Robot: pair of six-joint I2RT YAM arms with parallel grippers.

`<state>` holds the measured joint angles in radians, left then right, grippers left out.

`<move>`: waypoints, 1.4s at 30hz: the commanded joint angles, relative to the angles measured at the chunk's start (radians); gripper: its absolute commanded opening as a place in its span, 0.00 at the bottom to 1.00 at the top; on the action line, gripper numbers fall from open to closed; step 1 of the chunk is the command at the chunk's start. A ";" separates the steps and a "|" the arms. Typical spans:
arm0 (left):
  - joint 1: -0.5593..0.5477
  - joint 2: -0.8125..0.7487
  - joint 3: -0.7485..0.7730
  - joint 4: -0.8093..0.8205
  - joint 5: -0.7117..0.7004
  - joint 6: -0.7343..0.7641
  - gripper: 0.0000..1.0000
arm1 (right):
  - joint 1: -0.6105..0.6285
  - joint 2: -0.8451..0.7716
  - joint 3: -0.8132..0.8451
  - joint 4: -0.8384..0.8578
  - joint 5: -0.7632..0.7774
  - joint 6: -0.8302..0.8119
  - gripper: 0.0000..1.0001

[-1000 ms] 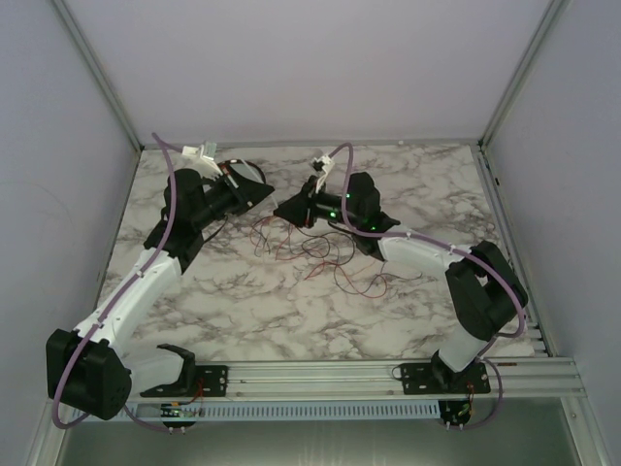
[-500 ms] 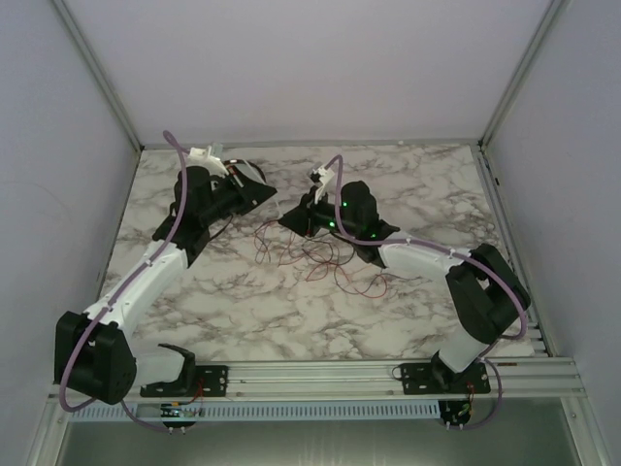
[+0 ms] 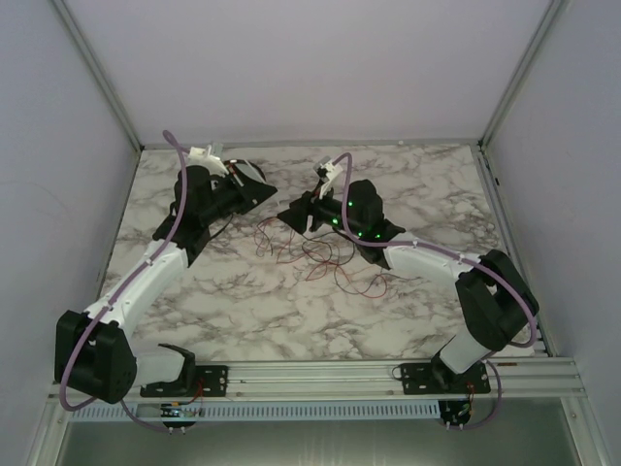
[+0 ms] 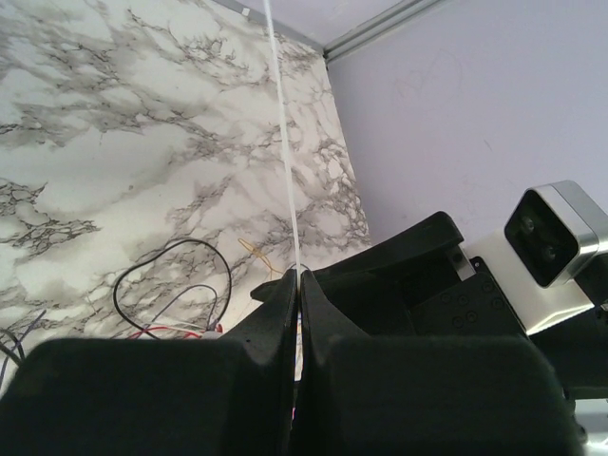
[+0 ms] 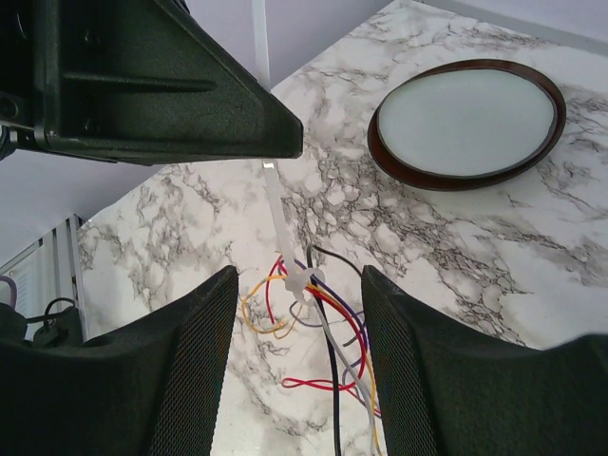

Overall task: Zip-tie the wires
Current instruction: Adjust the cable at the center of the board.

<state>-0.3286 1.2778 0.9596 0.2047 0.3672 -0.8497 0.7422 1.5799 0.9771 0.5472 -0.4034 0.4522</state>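
In the left wrist frame, left gripper (image 4: 296,277) pinched shut on a thin white plastic zip-tie strap (image 4: 283,142), strap running straight up to the top edge. Low in the right wrist frame, right gripper (image 5: 299,285) parted wide, wires running between the mesh-faced fingers (image 5: 195,370). Beyond that gap, frame centre, strap's head at the bundle of thin red, black, purple and yellow wires (image 5: 331,323), held up well above the white marble-patterned table (image 3: 291,301). Upper right, round dark-rimmed dish (image 5: 465,182) with pale centre, well apart from the wires.
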 commanded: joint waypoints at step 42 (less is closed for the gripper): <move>0.013 0.066 0.193 -0.031 0.028 0.044 0.00 | 0.073 -0.017 -0.021 -0.172 0.090 -0.149 0.08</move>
<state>-0.3328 1.3437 1.1004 0.1272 0.3935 -0.8143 0.7956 1.5719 0.9840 0.4618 -0.3222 0.3237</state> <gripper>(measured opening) 0.005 0.093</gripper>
